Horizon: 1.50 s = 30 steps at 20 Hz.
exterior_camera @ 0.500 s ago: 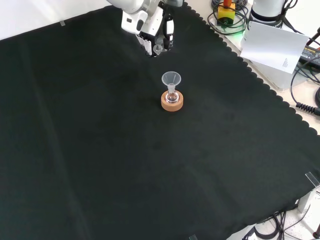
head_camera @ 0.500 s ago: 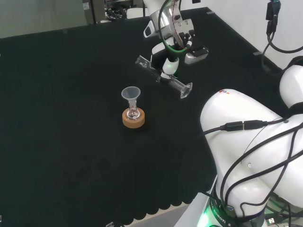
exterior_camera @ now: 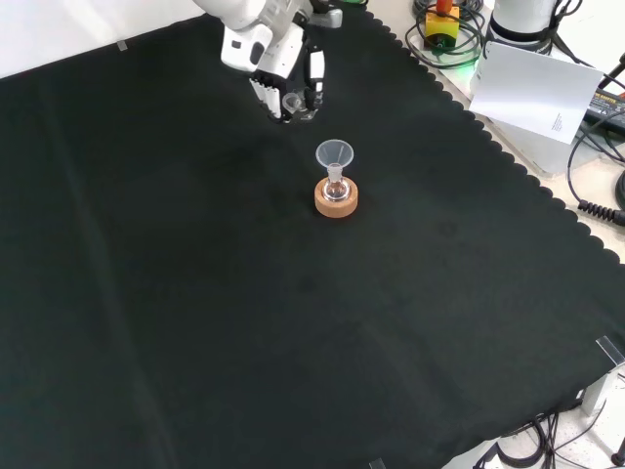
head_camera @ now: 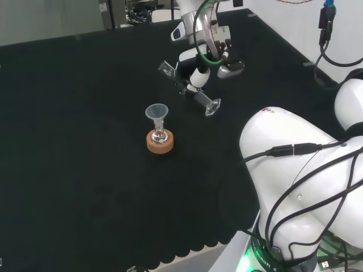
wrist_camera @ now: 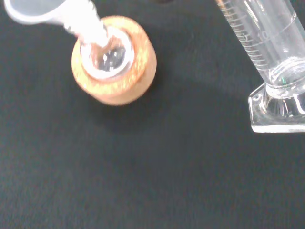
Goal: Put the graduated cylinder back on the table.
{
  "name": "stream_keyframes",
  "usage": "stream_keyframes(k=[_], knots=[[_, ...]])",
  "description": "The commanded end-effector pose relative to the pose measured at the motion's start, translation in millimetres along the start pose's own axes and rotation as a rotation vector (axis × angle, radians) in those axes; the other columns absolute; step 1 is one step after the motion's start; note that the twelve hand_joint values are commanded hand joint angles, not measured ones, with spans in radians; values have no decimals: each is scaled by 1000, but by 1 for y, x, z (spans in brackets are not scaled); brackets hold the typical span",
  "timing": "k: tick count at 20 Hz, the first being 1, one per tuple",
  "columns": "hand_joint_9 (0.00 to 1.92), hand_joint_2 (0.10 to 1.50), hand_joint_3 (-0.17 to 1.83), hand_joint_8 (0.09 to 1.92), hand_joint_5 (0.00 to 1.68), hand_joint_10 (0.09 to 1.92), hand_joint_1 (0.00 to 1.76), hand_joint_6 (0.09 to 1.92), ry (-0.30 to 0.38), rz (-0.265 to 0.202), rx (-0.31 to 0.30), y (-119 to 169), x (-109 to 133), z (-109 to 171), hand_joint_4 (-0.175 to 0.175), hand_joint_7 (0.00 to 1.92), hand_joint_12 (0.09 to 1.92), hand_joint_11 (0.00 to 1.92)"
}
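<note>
1. The table (head_camera: 68, 113) carries a small flask on a cork ring (head_camera: 160, 141) with a funnel (head_camera: 156, 111) in its neck.
2. The hand (head_camera: 199, 75) has its fingers curled round the graduated cylinder (head_camera: 195, 93).
3. The cylinder has swung less flat than half a second ago, base lower – still tilted above the cloth, so righting and lowering remain.
</note>
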State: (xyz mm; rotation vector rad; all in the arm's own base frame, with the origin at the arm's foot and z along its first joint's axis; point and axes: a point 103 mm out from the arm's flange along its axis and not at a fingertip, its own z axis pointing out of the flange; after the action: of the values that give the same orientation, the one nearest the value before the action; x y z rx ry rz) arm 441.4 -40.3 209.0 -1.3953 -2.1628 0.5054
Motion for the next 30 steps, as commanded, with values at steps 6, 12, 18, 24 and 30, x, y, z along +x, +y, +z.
stream_keyframes(k=[6, 12, 18, 24, 30], knots=[[1417, 1118, 0, 1014, 958, 87, 1257, 1022, 114, -61, -189, 29, -48, -5, -175, 993, 860, 1108], [1408, 1118, 0, 1014, 958, 87, 1257, 1022, 187, -121, -296, 50, -60, 1, -175, 992, 861, 1108], [1407, 1119, 0, 1016, 956, 87, 1257, 1024, 244, -155, -350, 72, -66, 3, -175, 990, 860, 1105], [1407, 1120, 0, 1019, 954, 87, 1256, 1027, 274, -174, -399, 90, -71, 6, -175, 988, 860, 1105], [1407, 1121, 1, 1022, 952, 87, 1256, 1030, 287, -197, -476, 101, -74, 7, -175, 986, 859, 1103]])
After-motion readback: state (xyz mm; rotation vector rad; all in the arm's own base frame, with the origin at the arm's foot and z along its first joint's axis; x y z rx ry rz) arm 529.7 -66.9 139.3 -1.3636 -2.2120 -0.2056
